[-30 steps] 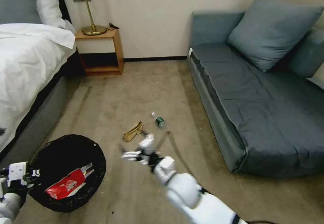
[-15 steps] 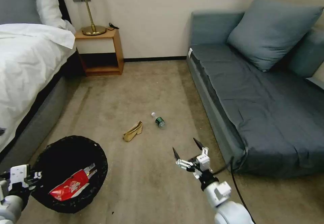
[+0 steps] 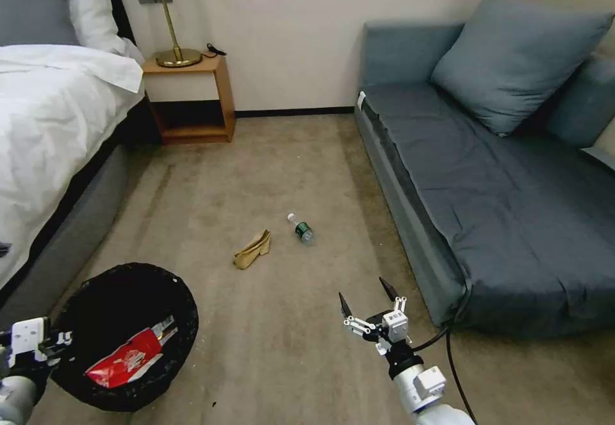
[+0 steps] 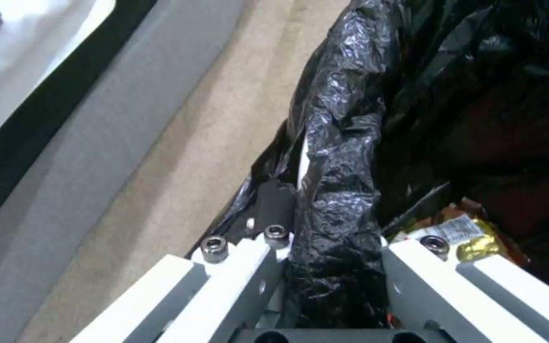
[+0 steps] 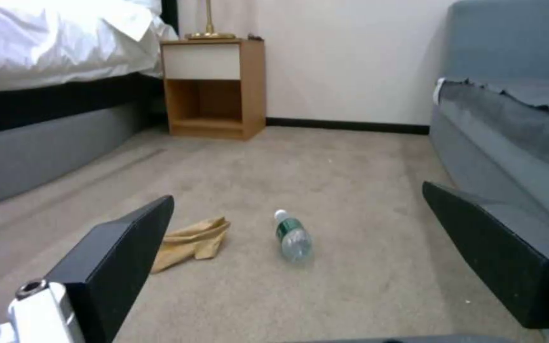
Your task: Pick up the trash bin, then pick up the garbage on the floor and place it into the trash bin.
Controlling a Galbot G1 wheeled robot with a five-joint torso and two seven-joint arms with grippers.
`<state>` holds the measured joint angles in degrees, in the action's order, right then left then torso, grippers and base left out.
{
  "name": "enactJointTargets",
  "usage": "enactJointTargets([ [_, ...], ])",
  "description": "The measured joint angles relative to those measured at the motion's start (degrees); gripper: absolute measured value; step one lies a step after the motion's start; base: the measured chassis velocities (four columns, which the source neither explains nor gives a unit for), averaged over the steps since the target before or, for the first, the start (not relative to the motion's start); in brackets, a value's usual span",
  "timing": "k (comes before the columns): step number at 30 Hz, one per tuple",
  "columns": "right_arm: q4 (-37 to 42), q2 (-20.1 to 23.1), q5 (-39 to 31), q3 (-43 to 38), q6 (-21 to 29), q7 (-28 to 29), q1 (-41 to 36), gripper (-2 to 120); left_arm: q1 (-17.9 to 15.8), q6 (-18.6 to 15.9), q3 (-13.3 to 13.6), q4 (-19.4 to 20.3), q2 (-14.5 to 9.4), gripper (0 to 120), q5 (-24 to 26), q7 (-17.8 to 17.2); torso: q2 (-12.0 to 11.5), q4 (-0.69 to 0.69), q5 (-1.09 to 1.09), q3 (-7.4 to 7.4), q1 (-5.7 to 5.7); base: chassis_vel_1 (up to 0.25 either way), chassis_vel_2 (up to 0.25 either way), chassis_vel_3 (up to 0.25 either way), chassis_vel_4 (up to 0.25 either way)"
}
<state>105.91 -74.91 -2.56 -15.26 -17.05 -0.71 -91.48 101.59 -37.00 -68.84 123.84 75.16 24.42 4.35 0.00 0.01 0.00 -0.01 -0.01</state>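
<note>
The trash bin (image 3: 122,335) is held up off the floor near the bed (image 3: 45,130), on the robot's left side. It is round and black, with a crinkly black bag inside. The left gripper (image 4: 335,267) is clamped on the bin's rim, one finger outside and one inside the bag. In the bin lies a red-and-white carton (image 3: 128,358). In the left wrist view a gold wrapper (image 4: 472,236) lies there too.

Two bits of garbage lie on the carpet (image 3: 275,175), out in the middle between the bed and the sofa (image 3: 500,207). The tan paper bag (image 3: 252,249) is crumpled and flat. The clear bottle (image 3: 300,228) lies on its side just beside it, nearer the sofa, not touching it. Its white cap points toward the far wall.

The right gripper (image 3: 369,300) hangs above the carpet near the sofa's front edge, well apart from the bottle. Its black fingers (image 5: 122,247) are spread wide and hold nothing.

A wooden nightstand (image 3: 189,95) with a gold lamp (image 3: 168,21) stands by the far wall next to the bed.
</note>
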Motion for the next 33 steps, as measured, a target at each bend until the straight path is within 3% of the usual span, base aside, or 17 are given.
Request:
enactJointTargets([
  [17, -0.44, 0.6, 1.73, 2.21, 1.61, -0.32, 1.58, 100, -0.24, 0.62, 1.22, -1.35, -0.49, 3, -1.48, 0.0, -0.01, 0.0, 0.0, 0.01, 0.01, -0.102, 0.109, 0.101, -0.111],
  [33, -1.71, 0.41, 2.48, 3.41, 2.57, -0.33, 2.71, 100, -0.32, 0.73, -0.68, -1.69, -0.46, 3, -1.09, 0.1, -0.01, -0.01, 0.0, 0.01, 0.01, -0.106, 0.104, 0.106, -0.107],
])
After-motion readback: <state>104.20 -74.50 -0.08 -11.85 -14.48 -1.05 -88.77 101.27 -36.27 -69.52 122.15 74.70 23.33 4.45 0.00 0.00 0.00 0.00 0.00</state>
